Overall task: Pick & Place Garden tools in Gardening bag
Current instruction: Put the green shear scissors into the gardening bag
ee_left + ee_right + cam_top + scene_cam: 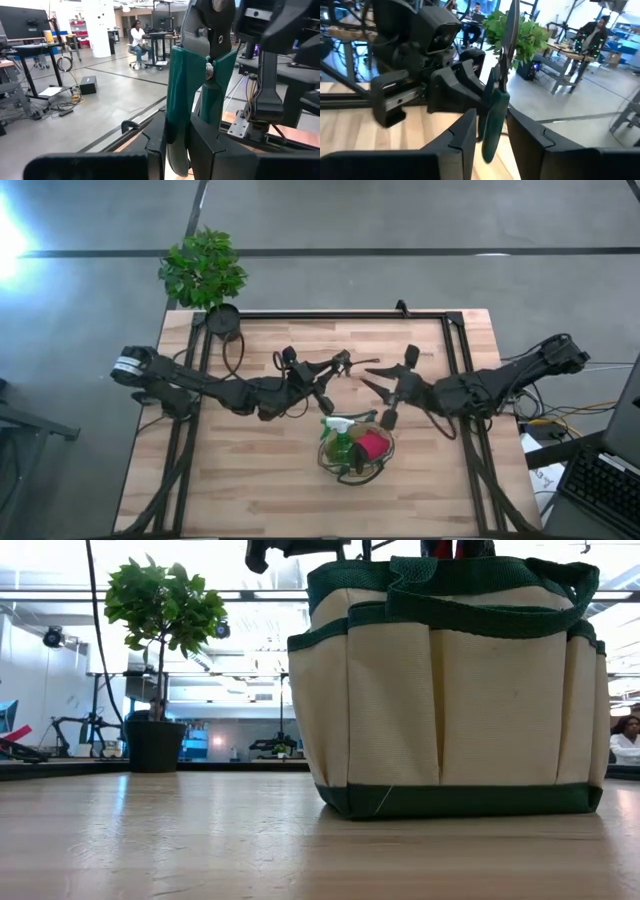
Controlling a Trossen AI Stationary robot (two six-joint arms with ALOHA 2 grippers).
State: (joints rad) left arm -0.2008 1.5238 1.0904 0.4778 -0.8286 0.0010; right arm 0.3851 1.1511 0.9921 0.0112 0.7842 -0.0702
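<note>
A leafy plant (pixel 203 267) in a black pot (pixel 223 321) stands at the table's (pixel 260 490) far left corner. People sit at desks beyond.

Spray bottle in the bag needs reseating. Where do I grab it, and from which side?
Grip the spray bottle at its neck, under the white trigger head, coming straight down. It stands inside the gardening bag, whose walls block side approaches; the red item crowds one side. The left gripper clamps pruning shears; the right gripper sits beside it.
</note>
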